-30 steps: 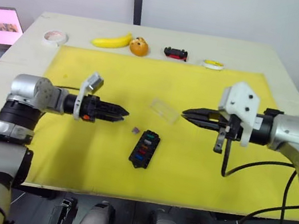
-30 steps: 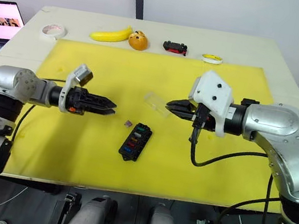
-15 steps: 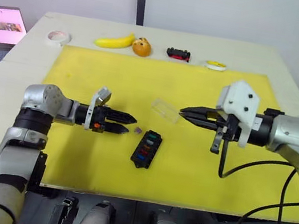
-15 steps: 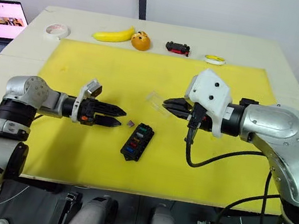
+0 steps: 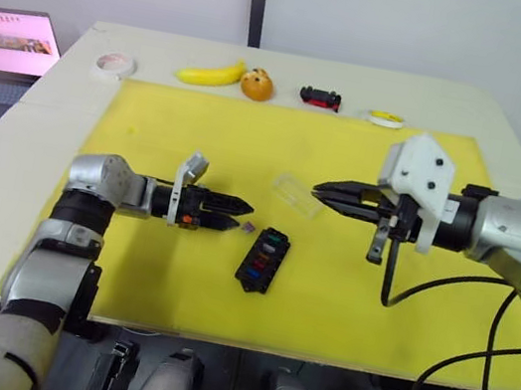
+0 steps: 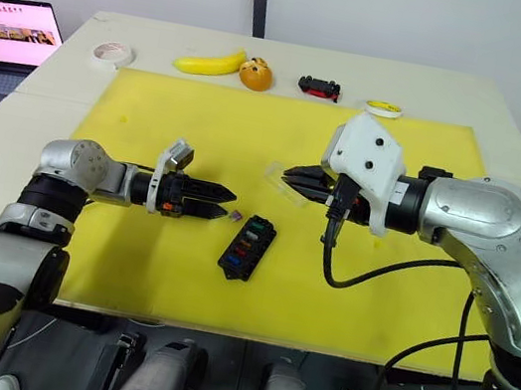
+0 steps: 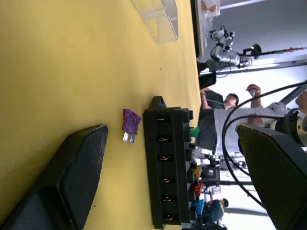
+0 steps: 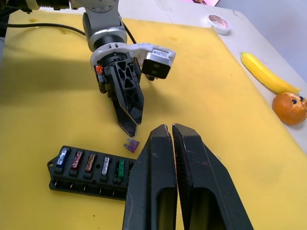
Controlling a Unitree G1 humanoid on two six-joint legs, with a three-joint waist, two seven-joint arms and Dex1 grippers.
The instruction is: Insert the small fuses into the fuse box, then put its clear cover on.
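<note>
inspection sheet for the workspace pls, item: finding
Surface: yellow mat on a pale table.
Job's things: fuse box holds five fuses in one row; purple fuse loose on the mat beside it; clear cover lying off the box.
Clutter: banana, bun-like toy, toy car, two tape rolls.
Grippers: left gripper open, aimed at the purple fuse; right gripper shut, empty, near the cover.
Cables: black cable hanging from the right arm.
Surroundings: laptop; people in the left wrist view.

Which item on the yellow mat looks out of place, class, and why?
One purple fuse lies loose on the yellow mat beside the fuse box, between it and the open left gripper. The other fuses already sit in the box's slots.
</note>
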